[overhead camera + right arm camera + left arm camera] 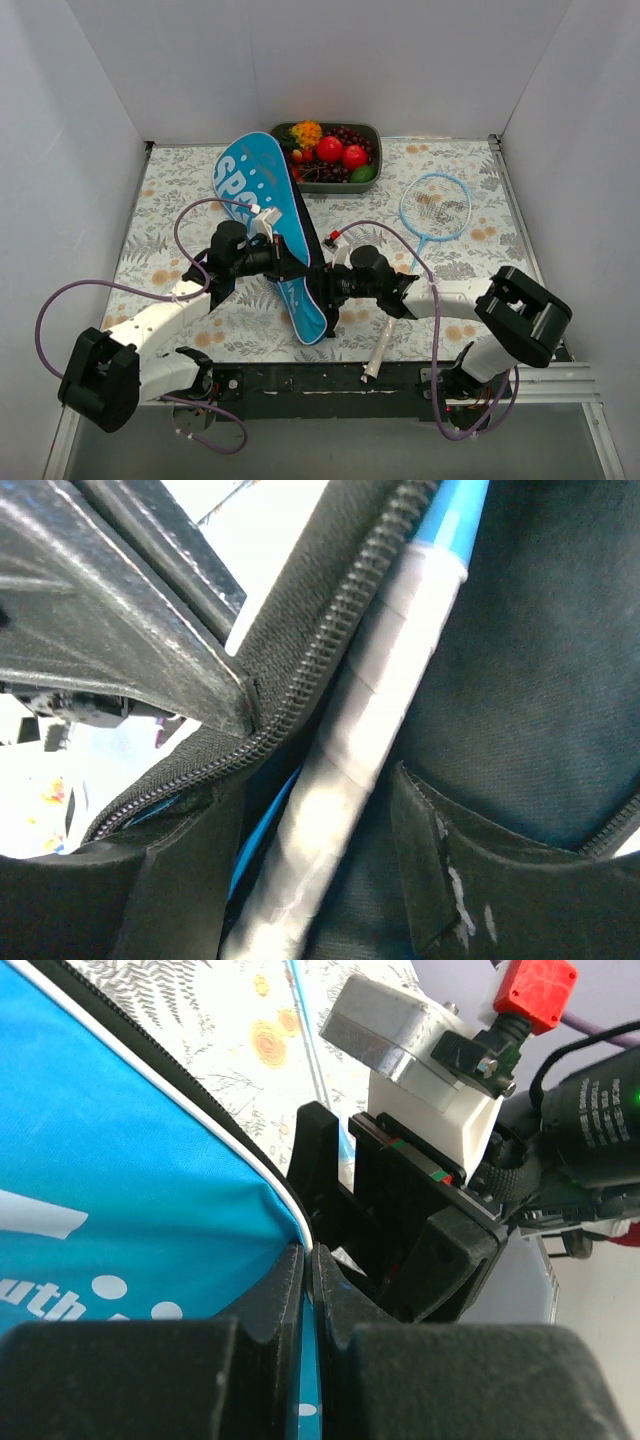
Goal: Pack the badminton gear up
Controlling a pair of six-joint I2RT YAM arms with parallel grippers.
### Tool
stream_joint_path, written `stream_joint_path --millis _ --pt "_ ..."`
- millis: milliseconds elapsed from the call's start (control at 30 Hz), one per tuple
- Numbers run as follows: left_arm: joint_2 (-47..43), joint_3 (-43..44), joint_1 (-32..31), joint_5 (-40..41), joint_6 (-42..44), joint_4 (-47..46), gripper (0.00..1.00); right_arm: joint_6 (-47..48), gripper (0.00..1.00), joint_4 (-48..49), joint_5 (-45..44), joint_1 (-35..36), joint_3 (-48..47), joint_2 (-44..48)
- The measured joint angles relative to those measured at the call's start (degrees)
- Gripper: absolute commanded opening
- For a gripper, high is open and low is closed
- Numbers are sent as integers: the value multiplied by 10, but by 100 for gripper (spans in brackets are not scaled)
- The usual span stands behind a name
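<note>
Mid-counter, left gripper (308,1265) pinches the piped edge of the smooth blue bag (120,1160); right gripper (300,815) straddles a tape-wrapped racket handle (400,640), perhaps loosely; I cannot tell.

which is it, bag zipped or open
Open: on the bag, the zipper teeth are unjoined, and a racket handle lies against the dark lining.

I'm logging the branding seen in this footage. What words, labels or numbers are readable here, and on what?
"SPO": large white letters on the blue bag, top view; the rest is covered.
"uth": smaller white letters on the same bag, left wrist view, cut off at the frame edge.
Nothing else is readable.
</note>
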State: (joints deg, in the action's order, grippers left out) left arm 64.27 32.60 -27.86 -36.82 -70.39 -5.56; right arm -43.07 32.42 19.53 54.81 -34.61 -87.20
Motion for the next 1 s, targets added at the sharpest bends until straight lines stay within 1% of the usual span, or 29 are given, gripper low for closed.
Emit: stream_joint_path --millis 67,200,433,533,700,833,933,1000 --pt "-4 0 0 -12 1 0 0 18 74 -21 -1 0 0 16" --pt "-31 0 -4 -25 10 8 0 54 76 -73 -9 2 -2 57" --pt "-114 0 -5 -30 47 55 0 106 77 -177 -56 5 -31 148" --pt "-148 0 -6 -38 57 77 0 126 78 -237 -107 2 -47 200" --pt "-182 -5 -10 -71 66 91 0 148 79 -353 -236 -25 -85 279" --pt "-188 -11 -11 -95 67 97 0 148 79 -440 -337 -61 -116 295" --pt "-192 -12 -12 -104 66 102 0 141 79 -506 -397 -99 -116 286" --pt "-197 -12 -12 -107 66 103 0 131 79 -534 -431 -119 -104 272"
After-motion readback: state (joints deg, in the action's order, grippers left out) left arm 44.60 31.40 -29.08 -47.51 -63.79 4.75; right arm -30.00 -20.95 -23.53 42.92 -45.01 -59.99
